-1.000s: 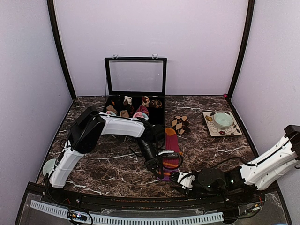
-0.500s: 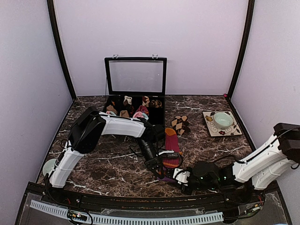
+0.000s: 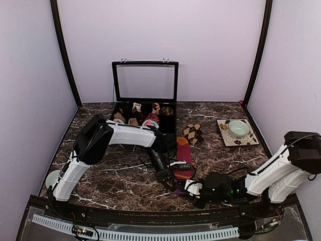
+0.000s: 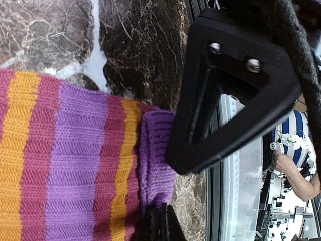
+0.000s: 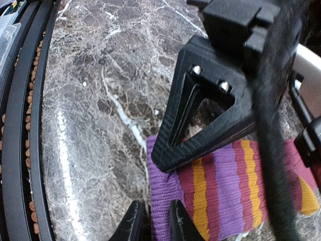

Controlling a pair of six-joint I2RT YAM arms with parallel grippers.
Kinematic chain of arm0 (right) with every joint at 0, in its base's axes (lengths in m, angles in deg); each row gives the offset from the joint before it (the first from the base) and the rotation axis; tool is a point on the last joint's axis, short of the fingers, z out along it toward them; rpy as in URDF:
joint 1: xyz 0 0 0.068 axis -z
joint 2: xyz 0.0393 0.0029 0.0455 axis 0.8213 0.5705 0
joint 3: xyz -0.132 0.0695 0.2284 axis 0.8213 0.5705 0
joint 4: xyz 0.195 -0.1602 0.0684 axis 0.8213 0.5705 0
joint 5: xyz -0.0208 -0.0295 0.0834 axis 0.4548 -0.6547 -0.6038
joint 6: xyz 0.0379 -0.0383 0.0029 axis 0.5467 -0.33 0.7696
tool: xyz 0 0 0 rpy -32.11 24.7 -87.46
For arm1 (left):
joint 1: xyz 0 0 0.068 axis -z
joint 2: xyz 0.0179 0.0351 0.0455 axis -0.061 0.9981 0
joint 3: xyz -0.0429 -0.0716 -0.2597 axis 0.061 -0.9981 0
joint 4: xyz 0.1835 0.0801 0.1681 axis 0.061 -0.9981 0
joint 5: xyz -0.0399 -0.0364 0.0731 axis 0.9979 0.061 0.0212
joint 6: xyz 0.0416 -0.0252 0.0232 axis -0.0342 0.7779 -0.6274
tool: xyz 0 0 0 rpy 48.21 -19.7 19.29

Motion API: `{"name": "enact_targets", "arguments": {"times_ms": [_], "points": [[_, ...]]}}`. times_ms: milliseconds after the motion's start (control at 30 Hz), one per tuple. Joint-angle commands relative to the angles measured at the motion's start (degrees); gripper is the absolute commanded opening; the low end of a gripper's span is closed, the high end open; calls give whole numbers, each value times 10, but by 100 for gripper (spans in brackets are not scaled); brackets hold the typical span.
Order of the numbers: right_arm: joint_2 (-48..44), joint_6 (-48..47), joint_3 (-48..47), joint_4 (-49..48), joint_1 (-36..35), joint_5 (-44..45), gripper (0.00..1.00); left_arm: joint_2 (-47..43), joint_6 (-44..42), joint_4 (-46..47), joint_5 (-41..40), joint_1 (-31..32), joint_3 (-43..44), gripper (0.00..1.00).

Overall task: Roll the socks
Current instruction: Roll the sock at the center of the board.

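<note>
R gripper point(image 5: 153, 225) narrow round striped sock's point(image 5: 220, 186) cuff point(image 5: 160, 201) at worktop's point(image 5: 95, 110) near edge, bite unclear; L gripper point(image 4: 158, 224) shut. Thin catch cd let cuff slip.

White links point(image 3: 128, 134), black joints; black triangular end effectors point(image 4: 163, 193) point(image 5: 159, 193).

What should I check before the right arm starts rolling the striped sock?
1. Cuff contact: the right gripper straddles the edge of the purple cuff. Ok.
2. Right grip closed firmly on fabric: cannot tell.
3. Anchor: the left gripper is shut, at the striped sock. Ok.
4. Left gripper actually pinching fabric: cannot tell.
5. Roll path: the diamond socks lie apart, farther back. Ok.
6. Clearance between the two grippers: cannot tell; they sit close together.
</note>
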Motion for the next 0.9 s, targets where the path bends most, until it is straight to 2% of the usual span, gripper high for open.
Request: {"name": "enact_targets", "arguments": {"times_ms": [0,467,567,667,800,867], "points": [[14,19,15,-36,4,-12,19,22,-14,-9,-63,-5,-2,0],[37,48,17,-33,4,-5,16,19,-37,-30,-56,-5,-1,0],[58,57,11,-21,4,-4,14,17,-45,-37,-54,-4,-1,3],[62,66,4,-1,6,-6,11,9,-58,-44,-52,-5,-3,10],[60,76,-4,26,9,-19,4,-16,-68,-40,-52,-6,-20,27],[56,82,-5,36,12,-29,1,-36,-68,-28,-54,-9,-37,39]]}}
